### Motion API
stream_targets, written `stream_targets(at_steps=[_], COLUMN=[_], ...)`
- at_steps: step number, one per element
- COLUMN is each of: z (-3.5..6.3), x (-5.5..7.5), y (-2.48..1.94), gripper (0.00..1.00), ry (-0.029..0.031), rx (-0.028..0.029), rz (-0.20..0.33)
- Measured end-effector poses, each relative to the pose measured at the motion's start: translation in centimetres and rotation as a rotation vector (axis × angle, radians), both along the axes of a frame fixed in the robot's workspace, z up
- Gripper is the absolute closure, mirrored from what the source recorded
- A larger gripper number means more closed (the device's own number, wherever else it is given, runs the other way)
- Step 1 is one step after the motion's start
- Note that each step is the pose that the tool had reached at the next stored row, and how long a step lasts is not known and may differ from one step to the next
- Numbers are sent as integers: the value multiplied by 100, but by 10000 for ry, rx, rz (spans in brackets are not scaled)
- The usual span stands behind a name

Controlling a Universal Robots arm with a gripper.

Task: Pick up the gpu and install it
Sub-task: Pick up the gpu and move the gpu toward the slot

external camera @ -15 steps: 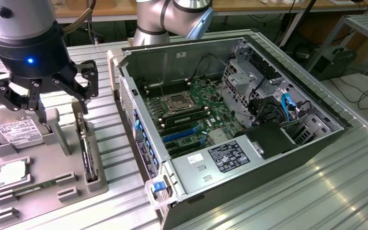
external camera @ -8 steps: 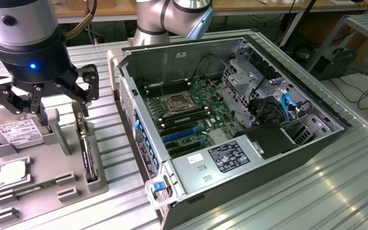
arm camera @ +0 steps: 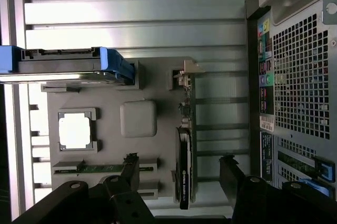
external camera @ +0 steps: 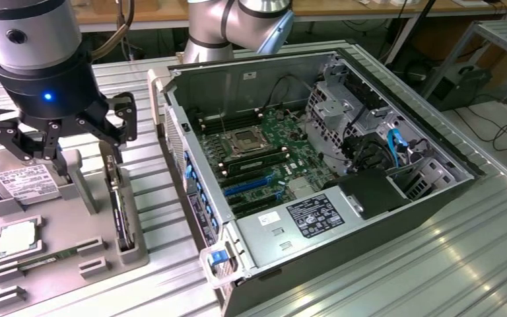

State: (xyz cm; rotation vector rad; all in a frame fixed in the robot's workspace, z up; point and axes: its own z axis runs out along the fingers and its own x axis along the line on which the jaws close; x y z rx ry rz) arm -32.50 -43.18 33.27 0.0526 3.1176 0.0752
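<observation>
Hovering above the gpu [arm camera: 185,139] with jaws wide and empty. Not yet lifted from its grey fixture [external camera: 64,218]; not yet installed in the open computer case [external camera: 227,86] alongside.

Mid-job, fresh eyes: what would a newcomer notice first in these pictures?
The open computer case dominates the middle of the exterior view, motherboard exposed. At that view's left, the open gripper hovers over the gpu, which stands on edge in a grey parts tray.

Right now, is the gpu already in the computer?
No, the gpu stands on edge in the grey tray beside the computer, below the open gripper.
</observation>
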Motion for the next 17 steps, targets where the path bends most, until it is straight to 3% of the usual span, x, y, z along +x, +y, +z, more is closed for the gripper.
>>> stream_targets(at_steps=[17], z=[-150], x=[0], y=[-74], gripper=[28], ry=[5], rx=[4], rz=[10])
